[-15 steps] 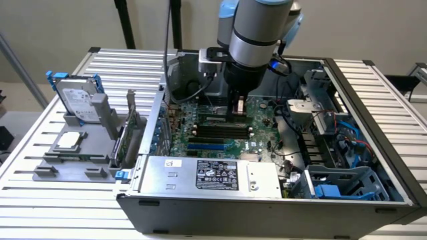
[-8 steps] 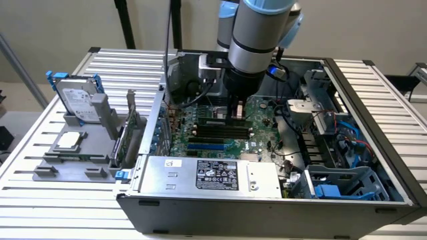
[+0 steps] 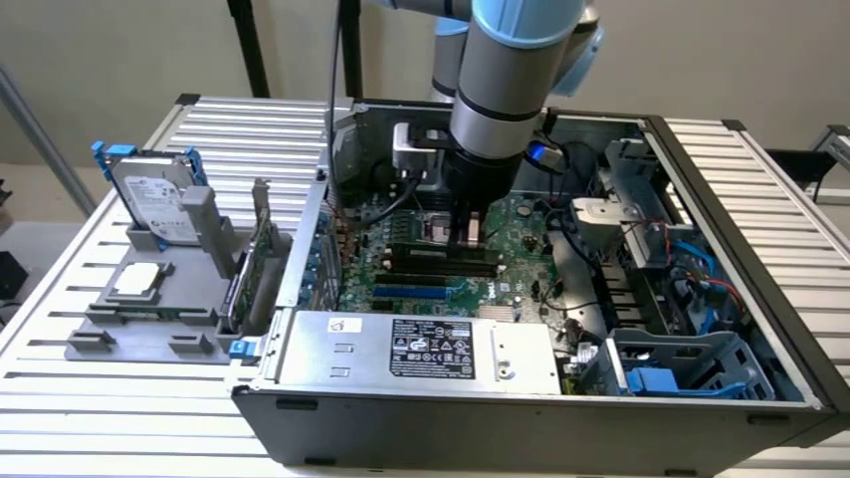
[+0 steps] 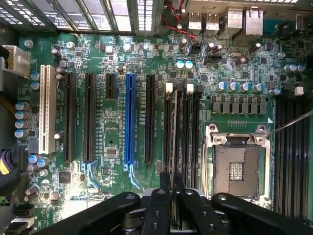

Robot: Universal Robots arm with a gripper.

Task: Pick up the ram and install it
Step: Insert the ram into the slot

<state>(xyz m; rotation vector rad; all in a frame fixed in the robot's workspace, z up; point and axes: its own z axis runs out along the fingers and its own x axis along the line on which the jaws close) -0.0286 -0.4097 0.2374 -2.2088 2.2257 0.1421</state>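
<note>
Claw is clenched on the ram, fingers pinching its top edge. Ram is edge-on and upright, running in line with the bank of black memory slots and sitting right over one of them. Can't tell if it's touching the slot or already seated. White latches show at the far end of the bank. Past the slots are a bare CPU socket on one side and a blue expansion slot on the other.

Exterior view: the claw is down inside the open PC case, with the power supply at its 6 o'clock. Parts tray with the hard drive sits out on the bench at 9 o'clock.

My read: this is the insertion step. To do it well:
- stick parallel to the slot, zero tilt
- notch matched to the key
- latches open
- straight-down push, even load so neither end rides high
</note>
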